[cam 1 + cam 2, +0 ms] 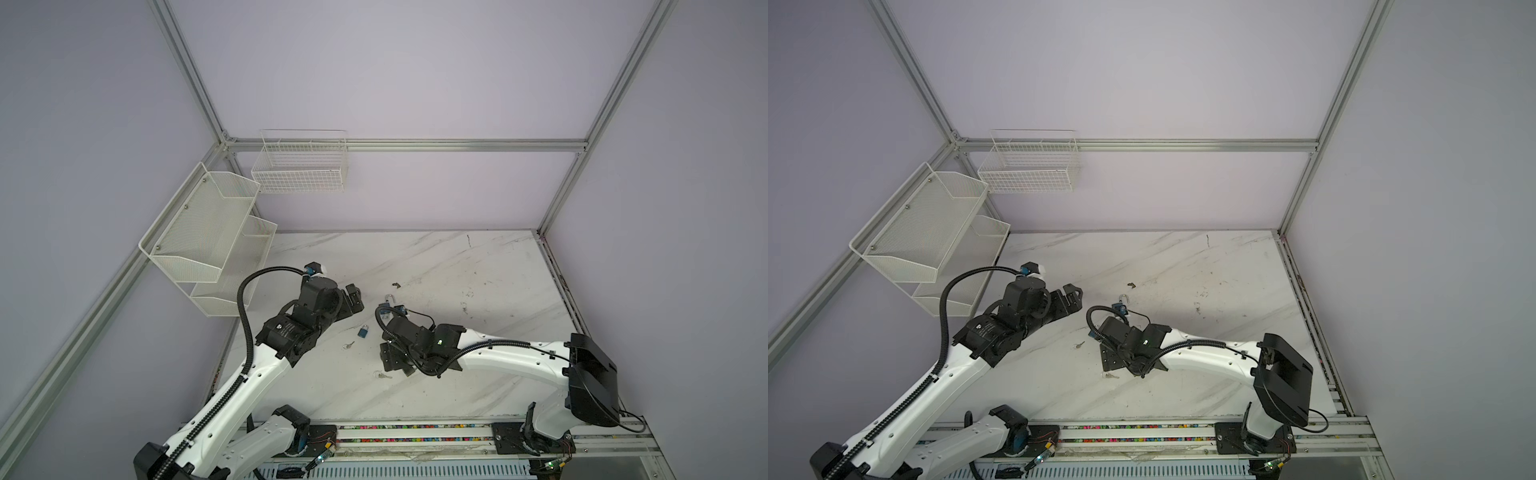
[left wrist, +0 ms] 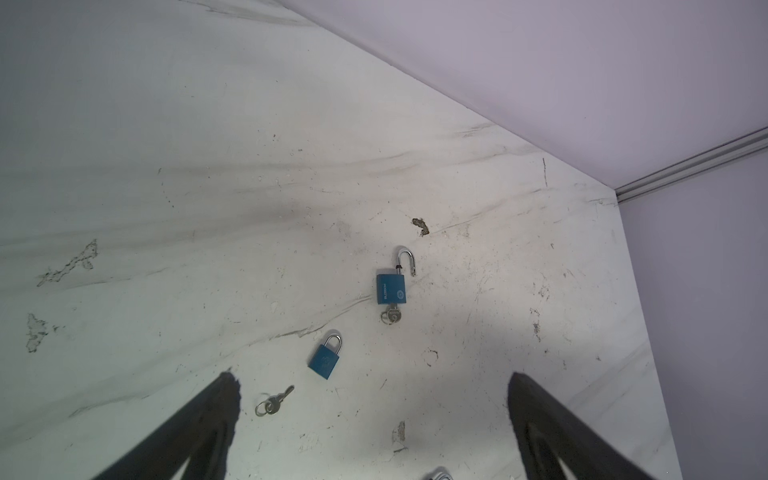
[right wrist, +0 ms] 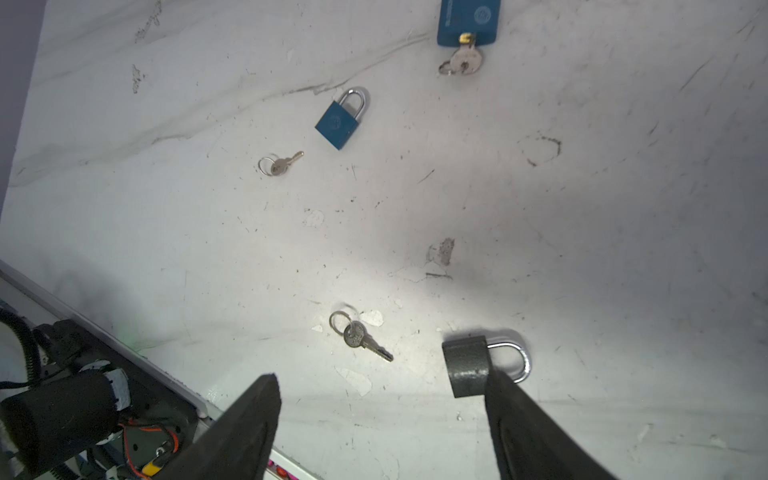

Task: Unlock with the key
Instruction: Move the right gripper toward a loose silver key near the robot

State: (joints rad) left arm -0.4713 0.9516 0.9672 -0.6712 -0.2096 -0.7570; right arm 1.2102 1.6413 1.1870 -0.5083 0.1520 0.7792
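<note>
A large blue padlock (image 2: 390, 289) lies on the marble table with its shackle (image 1: 389, 298) sprung open and a key (image 3: 463, 62) in its keyhole. A small blue padlock (image 3: 340, 120) lies shut, a loose key (image 3: 278, 164) beside it. A second loose key (image 3: 361, 336) and a dark grey padlock (image 3: 467, 365), shut, lie nearer the front. My left gripper (image 2: 374, 382) hovers open and empty, short of the blue padlocks. My right gripper (image 3: 382, 378) is open and empty above the table; one finger (image 3: 523, 415) overlaps the grey padlock's edge in the view.
A white mesh shelf (image 1: 208, 232) and a wire basket (image 1: 299, 166) hang on the left and back walls. The frame rail (image 1: 415, 428) runs along the table's front edge. The table (image 1: 478, 266) has scuffs and chipped spots.
</note>
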